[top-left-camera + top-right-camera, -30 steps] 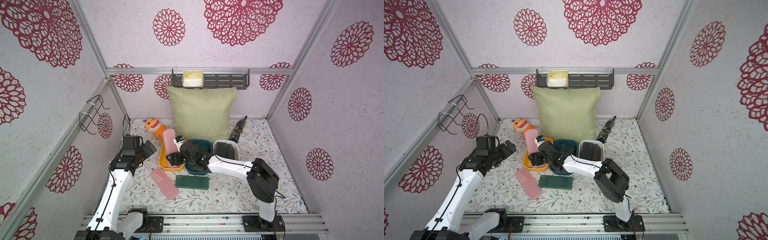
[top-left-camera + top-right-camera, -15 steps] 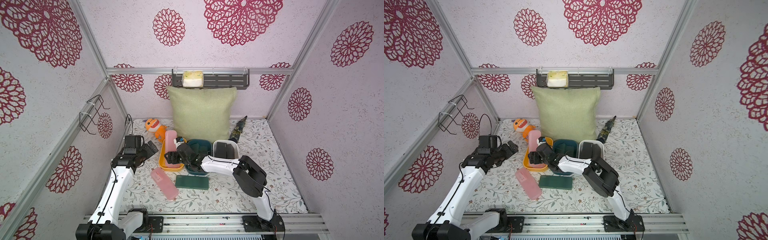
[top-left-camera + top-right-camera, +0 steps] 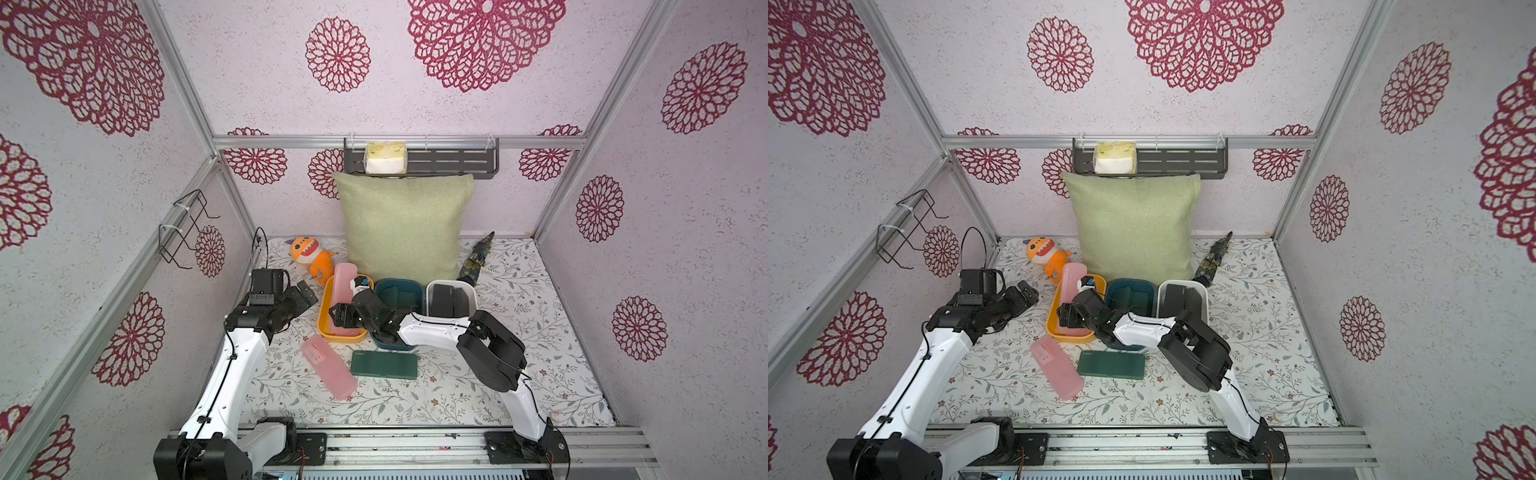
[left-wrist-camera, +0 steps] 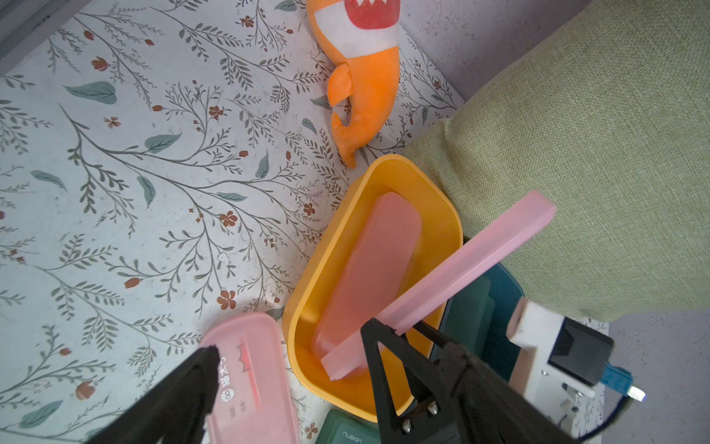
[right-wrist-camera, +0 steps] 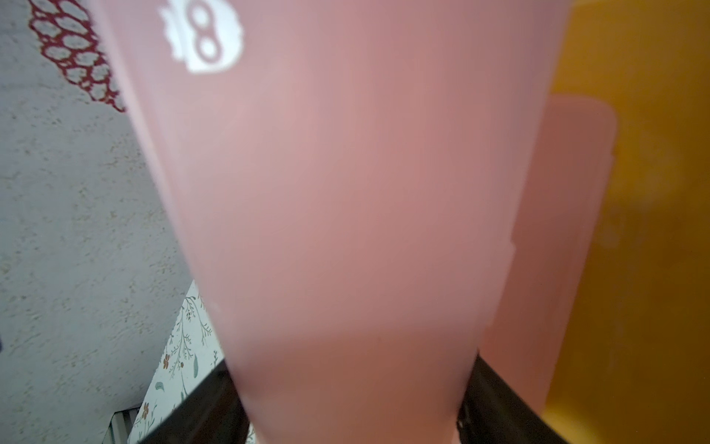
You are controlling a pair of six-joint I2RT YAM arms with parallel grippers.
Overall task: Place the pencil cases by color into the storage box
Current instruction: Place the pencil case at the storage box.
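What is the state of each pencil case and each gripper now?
right gripper, shut on the tilted pink pencil case.
tilted pink pencil case, lower end in the yellow tub.
left gripper, open, empty.
second pink pencil case, flat inside the yellow tub.
third pink pencil case, flat on the table.
green pencil case, flat on the table.

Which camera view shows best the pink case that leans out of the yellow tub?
The left wrist view: the tilted pink case shows nearly whole, lower end in the yellow tub. Both top views show it small; the right wrist view only a blurred close-up.
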